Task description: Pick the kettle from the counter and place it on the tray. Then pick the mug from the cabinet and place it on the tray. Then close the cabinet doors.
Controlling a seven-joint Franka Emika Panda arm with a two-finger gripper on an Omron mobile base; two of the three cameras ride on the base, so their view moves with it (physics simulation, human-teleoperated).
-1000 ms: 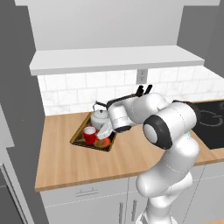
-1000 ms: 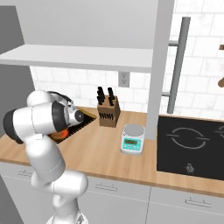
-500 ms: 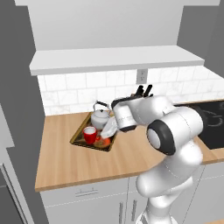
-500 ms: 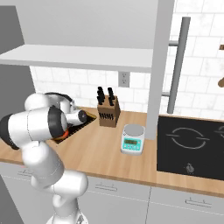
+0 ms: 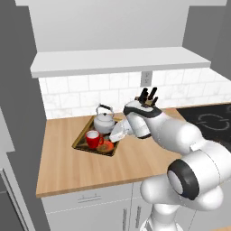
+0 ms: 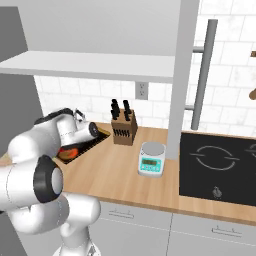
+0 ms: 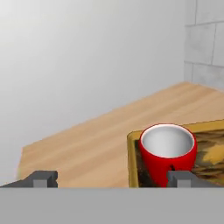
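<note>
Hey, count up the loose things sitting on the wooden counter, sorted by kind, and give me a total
Silver-white metal kettle: 1
Bright red cylindrical mug: 1
Dark patterned tray with tan wooden rim: 1
Brown wooden knife block: 1
Small white kitchen scale: 1
Total: 5

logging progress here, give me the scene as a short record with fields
kettle: upright on the tray, back part
mug: upright and empty, on the tray in front of the kettle
tray: on the counter near the tiled wall
gripper: open, holding nothing, mug just ahead of it
cabinet doors: one stands open
also on counter: knife block, scale
left to do: close the doors
</note>
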